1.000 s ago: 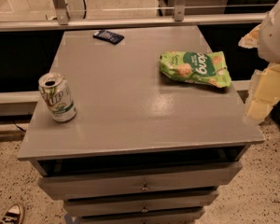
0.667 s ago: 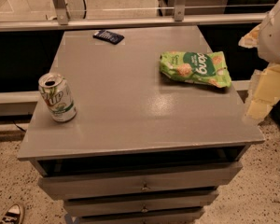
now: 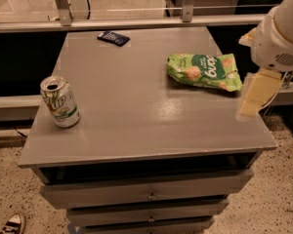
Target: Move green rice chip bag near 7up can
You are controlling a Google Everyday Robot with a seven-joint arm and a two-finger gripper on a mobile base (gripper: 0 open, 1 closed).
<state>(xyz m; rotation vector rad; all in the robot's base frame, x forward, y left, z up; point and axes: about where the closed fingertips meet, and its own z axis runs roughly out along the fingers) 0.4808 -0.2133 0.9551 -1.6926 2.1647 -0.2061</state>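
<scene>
The green rice chip bag (image 3: pixel 204 71) lies flat on the right side of the grey table top (image 3: pixel 136 111), toward the far edge. The 7up can (image 3: pixel 60 102) stands upright near the table's left edge, far from the bag, with its top opened. My gripper (image 3: pixel 256 95) hangs from the white arm (image 3: pixel 282 33) at the right edge of the table. It is just right of the bag and a little nearer than it, above the table corner. It holds nothing that I can see.
A small dark flat packet (image 3: pixel 114 37) lies at the far edge of the table. The table has drawers (image 3: pixel 149 195) below its front. A metal rail (image 3: pixel 136 22) runs behind it. A shoe (image 3: pixel 12 224) shows on the speckled floor at the lower left.
The gripper has moved a little to the left, closer to the bag's right end. The bag, can and packet have not moved.
</scene>
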